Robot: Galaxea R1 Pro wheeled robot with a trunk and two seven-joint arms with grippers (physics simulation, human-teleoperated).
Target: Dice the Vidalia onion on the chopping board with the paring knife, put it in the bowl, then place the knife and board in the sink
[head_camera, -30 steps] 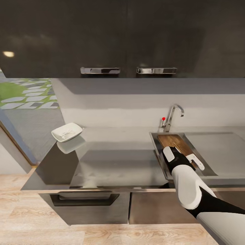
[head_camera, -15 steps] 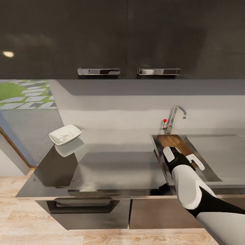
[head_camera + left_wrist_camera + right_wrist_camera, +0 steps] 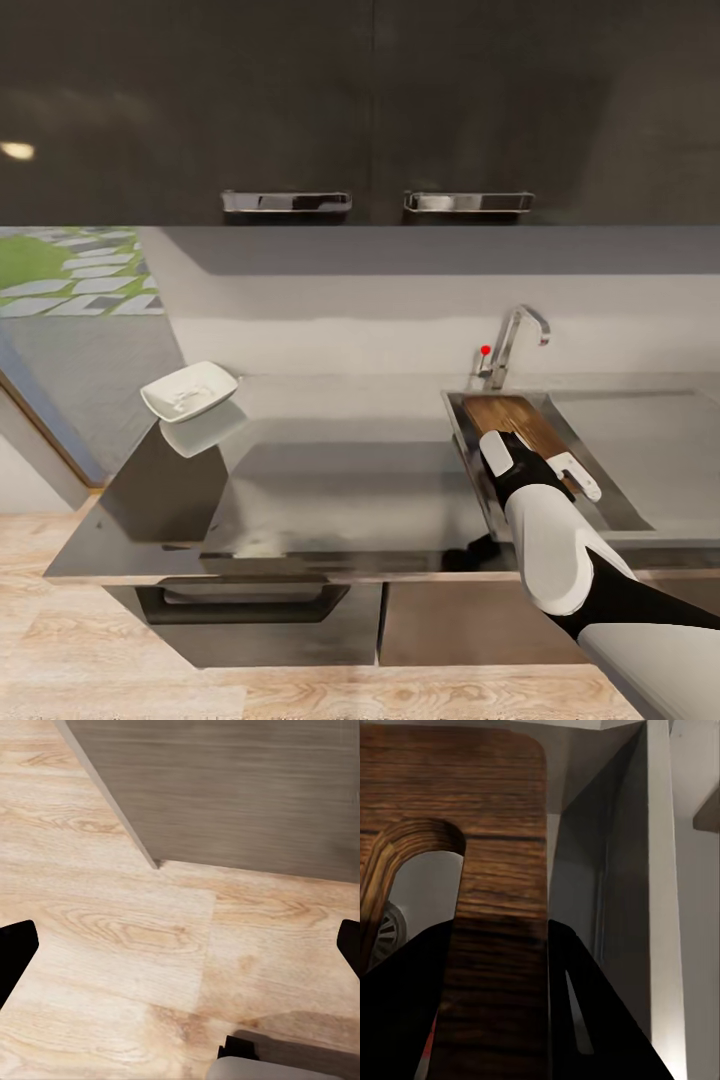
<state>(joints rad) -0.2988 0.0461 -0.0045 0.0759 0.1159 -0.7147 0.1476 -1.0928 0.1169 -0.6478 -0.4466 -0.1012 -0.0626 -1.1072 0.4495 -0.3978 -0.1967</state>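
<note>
The brown chopping board [image 3: 512,418] lies tilted in the sink [image 3: 458,425], its far end toward the tap [image 3: 512,345]. My right gripper [image 3: 545,468] is shut on the board's near end; in the right wrist view the board [image 3: 495,870] runs between the black fingers [image 3: 585,1005] by its cut-out handle. A red sliver [image 3: 429,1050] shows beside one finger; I cannot tell whether it is the paring knife. The white bowl [image 3: 190,390] sits on the countertop [image 3: 340,480] at far left, with small pale bits inside. The Vidalia onion is in the bowl, diced. My left gripper [image 3: 184,949] hangs open over the wooden floor.
Dark wall cabinets with bar handles [image 3: 285,201] hang above the worktop. The sink's flat drainboard [image 3: 640,440] lies right of the basin. Dark base cabinets [image 3: 250,610] stand below, with pale wooden floor [image 3: 100,650] in front. The countertop's left end is angled beside a doorway.
The whole head view has shifted slightly, so the camera moved. My right gripper and the chopping board keep their place in the sink.
</note>
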